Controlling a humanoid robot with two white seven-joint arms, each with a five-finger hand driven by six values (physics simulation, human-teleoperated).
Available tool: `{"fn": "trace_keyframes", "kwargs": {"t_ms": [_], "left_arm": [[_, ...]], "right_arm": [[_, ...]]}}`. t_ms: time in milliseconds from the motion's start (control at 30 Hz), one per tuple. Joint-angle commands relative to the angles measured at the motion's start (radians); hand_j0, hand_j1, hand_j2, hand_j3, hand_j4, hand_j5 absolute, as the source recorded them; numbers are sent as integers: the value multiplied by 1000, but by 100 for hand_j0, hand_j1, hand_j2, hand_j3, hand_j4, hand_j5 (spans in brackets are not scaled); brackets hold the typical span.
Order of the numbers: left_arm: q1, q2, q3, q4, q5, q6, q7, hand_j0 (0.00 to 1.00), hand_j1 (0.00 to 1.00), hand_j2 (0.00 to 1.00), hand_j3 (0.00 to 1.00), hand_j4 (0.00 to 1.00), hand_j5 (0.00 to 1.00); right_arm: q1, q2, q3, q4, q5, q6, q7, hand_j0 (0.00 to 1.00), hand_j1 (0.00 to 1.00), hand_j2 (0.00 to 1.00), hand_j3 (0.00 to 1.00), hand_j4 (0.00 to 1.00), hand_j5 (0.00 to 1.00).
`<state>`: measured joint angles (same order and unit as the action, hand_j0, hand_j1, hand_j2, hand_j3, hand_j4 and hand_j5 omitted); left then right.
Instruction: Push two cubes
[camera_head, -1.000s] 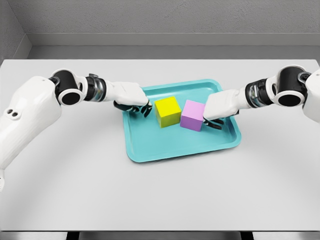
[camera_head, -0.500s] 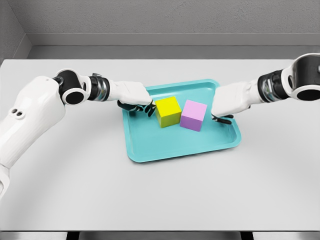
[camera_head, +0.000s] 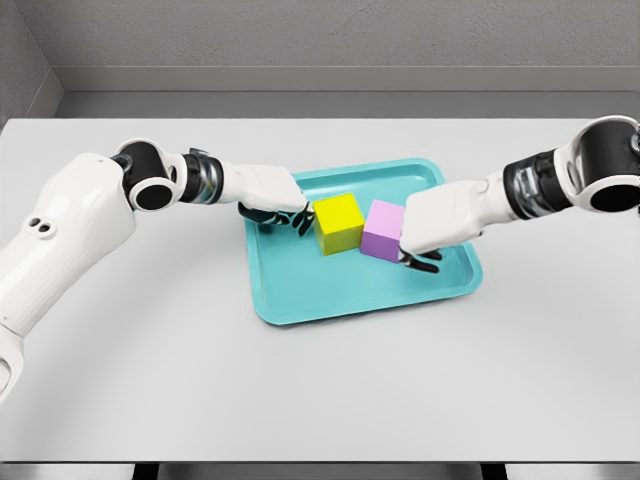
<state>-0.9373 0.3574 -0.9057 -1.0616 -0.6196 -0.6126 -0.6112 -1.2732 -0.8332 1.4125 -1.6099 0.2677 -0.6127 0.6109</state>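
A yellow cube (camera_head: 339, 222) and a purple cube (camera_head: 383, 229) sit side by side, nearly touching, in a teal tray (camera_head: 300, 290) at the table's middle. My left hand (camera_head: 285, 208) rests inside the tray's left part, its curled dark fingertips (camera_head: 303, 221) against the yellow cube's left face. My right hand (camera_head: 425, 245) covers the purple cube's right side, fingers curled down onto the tray floor beside it. Neither hand wraps around a cube.
The tray lies on a white table (camera_head: 150, 350), with its raised rim around both cubes. A grey wall (camera_head: 320, 40) runs behind the table's far edge.
My right hand drew back to the right, then came in and down against the purple cube's right side. The yellow cube and my left hand shifted slightly right.
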Motion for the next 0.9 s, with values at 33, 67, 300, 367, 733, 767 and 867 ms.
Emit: {"fn": "trace_keyframes", "kwargs": {"t_ms": [33, 67, 300, 367, 733, 767, 867], "left_arm": [[2, 2, -2, -1, 4, 2, 0, 49, 49, 49, 49, 49, 49], [2, 2, -5, -1, 4, 2, 0, 49, 49, 49, 49, 49, 49], [3, 9, -7, -1, 6, 2, 0, 49, 49, 49, 49, 49, 49], [2, 8, -5, 11, 6, 2, 0, 49, 49, 49, 49, 49, 49], [-5, -26, 8, 114, 8, 2, 0, 49, 49, 49, 49, 49, 49], [-5, -35, 8, 130, 8, 2, 0, 49, 49, 49, 49, 49, 49], [-5, -48, 8, 144, 6, 2, 0, 49, 49, 49, 49, 49, 49]], "right_arm": [[0, 31, 20, -5, -28, 2, 0, 15, 15, 15, 15, 15, 15], [0, 34, 22, -5, -33, 2, 0, 15, 15, 15, 15, 15, 15], [0, 66, 37, -5, -64, 2, 0, 15, 15, 15, 15, 15, 15], [0, 78, 48, -4, -64, 2, 0, 15, 15, 15, 15, 15, 15], [0, 137, 100, 81, -64, 2, 0, 15, 15, 15, 15, 15, 15], [2, 137, 100, 85, -62, 2, 0, 15, 15, 15, 15, 15, 15], [0, 146, 114, 119, -61, 2, 0, 15, 15, 15, 15, 15, 15]]}}
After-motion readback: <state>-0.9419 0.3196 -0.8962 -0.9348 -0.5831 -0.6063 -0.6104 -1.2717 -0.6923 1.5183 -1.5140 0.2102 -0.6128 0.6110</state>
